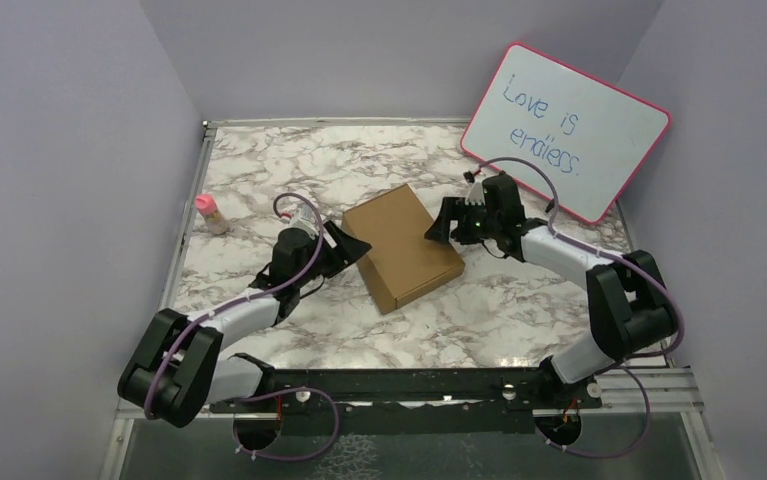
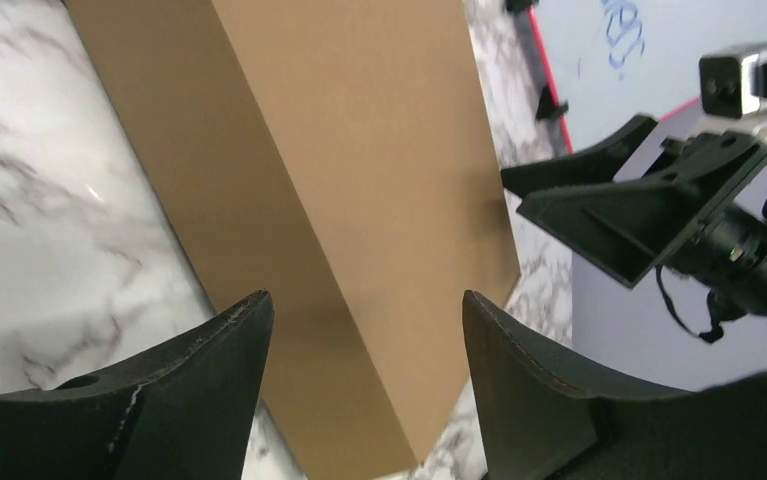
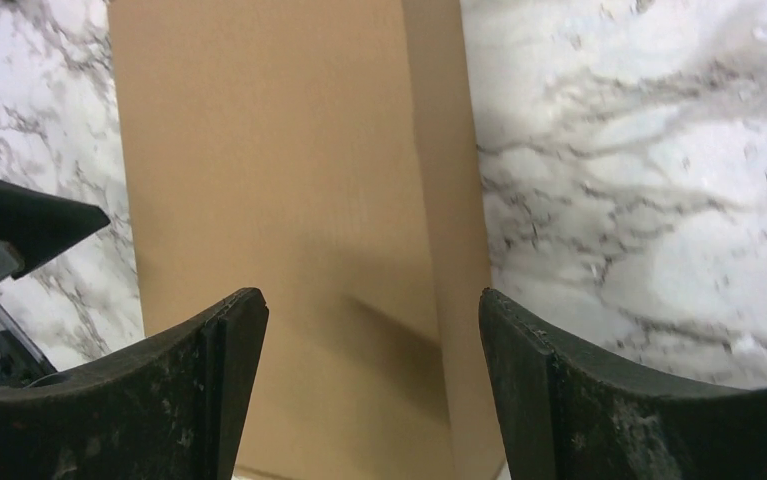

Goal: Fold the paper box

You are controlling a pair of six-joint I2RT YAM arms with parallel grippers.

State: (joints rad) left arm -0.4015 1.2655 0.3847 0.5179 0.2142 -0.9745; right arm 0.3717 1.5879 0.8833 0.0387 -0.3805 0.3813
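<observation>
The paper box [image 1: 403,246] is lying closed and flat on the counter [image 1: 519,300], looking pretty much done. The left fingers [image 2: 229,350] and right fingers [image 3: 209,370] are sitting spread on either side, pinching nothing. I'd be moving both toward the box's front corners, the right one closing soon.
</observation>
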